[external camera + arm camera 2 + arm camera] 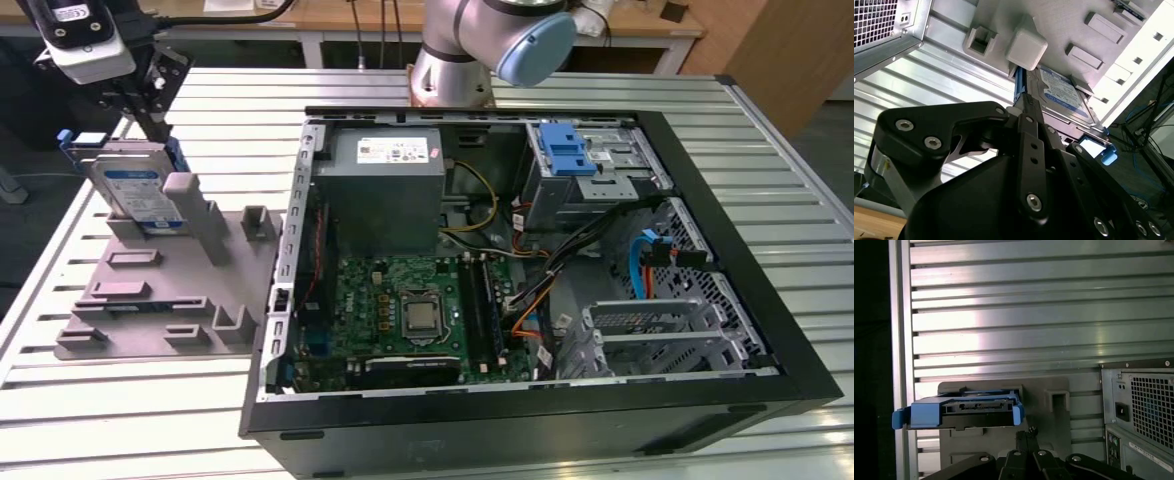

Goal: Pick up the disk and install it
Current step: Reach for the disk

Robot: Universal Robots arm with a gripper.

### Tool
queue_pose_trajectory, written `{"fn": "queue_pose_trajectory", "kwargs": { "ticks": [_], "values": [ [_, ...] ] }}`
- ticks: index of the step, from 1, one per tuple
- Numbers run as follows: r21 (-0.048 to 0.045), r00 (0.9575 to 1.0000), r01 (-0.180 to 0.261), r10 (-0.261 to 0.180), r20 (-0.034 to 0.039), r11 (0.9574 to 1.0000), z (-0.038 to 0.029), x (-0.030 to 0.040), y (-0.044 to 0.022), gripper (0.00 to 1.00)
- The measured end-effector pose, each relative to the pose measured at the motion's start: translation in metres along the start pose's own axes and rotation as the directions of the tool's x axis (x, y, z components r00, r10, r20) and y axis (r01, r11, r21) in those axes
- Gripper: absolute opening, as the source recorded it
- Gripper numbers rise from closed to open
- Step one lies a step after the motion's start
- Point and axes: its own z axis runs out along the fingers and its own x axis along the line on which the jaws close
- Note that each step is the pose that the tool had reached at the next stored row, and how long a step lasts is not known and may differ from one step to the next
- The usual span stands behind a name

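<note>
The tool (158, 125), shut, though whether on anything is unclear, hangs at the top of the upright disk (123, 165), blue-and-white label (140, 195) unreadable.

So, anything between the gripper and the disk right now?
Nothing visible. The gripper is at the top edge of the disk, which stands upright in the grey fixture. The fixture's post stands beside the disk, not in the approach.

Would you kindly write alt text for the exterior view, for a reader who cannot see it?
The gripper is right at the top of the disk, which stands on edge in a grey holder on a slatted metal table. To the exterior view's right of the holder lies an open computer case, its motherboard exposed.
</note>
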Motion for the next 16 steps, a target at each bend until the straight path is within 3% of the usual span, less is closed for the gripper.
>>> {"fn": "queue_pose_trajectory", "kwargs": {
  "ticks": [16],
  "values": [
    [0.0001,1.0000,0.000,0.000,-0.0011,1.0000,0.0001,0.0062,-0.0004,0.11]
  ]
}}
